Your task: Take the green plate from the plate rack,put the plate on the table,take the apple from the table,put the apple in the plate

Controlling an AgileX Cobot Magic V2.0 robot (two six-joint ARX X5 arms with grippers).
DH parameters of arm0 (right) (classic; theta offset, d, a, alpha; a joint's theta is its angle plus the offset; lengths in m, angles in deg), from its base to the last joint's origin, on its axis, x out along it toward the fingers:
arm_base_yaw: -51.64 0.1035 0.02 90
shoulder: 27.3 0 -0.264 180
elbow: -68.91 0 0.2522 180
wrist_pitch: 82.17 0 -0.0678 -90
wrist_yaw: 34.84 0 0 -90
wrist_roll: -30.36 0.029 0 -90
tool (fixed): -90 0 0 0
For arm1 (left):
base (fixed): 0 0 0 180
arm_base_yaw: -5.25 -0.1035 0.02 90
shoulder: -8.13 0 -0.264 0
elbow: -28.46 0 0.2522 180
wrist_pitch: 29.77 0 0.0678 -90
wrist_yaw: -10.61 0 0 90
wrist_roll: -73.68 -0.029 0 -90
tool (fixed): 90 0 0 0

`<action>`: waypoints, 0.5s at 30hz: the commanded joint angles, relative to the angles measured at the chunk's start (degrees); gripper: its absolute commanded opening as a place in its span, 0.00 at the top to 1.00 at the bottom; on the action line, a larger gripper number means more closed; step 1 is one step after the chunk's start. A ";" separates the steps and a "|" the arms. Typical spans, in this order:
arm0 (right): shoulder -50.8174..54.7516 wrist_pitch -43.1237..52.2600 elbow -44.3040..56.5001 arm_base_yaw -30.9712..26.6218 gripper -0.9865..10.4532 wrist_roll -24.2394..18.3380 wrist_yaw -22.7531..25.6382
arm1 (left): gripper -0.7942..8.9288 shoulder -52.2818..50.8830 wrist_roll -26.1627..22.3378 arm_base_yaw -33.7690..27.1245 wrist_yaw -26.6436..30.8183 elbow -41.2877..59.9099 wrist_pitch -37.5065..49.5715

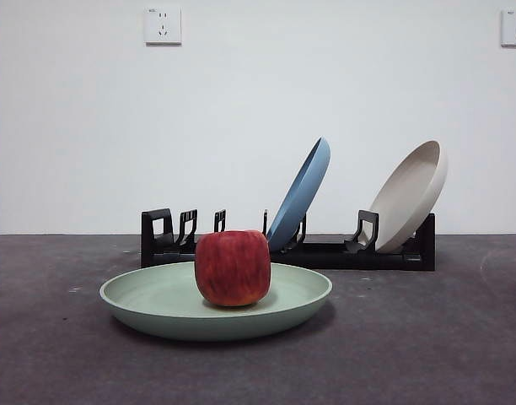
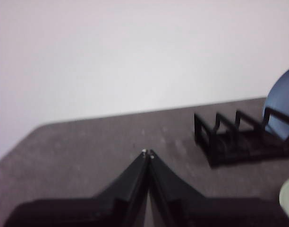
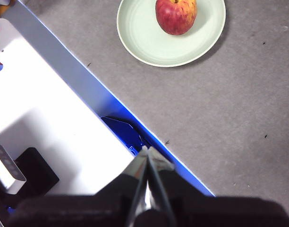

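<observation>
One green plate [image 1: 148, 299] lies flat on the table [image 1: 427, 337], rim up, just in front of the plate rack [image 1: 325, 253]. One red apple [image 1: 233, 267] sits upright near its middle, stem end up. Two plates lean in the rack, a blue plate [image 1: 302, 192] and a beige plate [image 1: 410, 196]. The left gripper [image 2: 148, 153] and the right gripper [image 3: 147, 150] are both closed on nothing, well away.

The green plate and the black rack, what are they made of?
The green plate looks like matte plastic, maybe melamine: smooth, dull, with no shine. The plate rack looks like moulded black plastic with a slight sheen, though painted metal is possible.
</observation>
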 commanded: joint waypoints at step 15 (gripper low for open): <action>0.15 -0.74 -0.02 0.04 0.91 0.50 0.02 | 0.92 -0.15 1.60 -0.15 -0.33 0.85 -13.11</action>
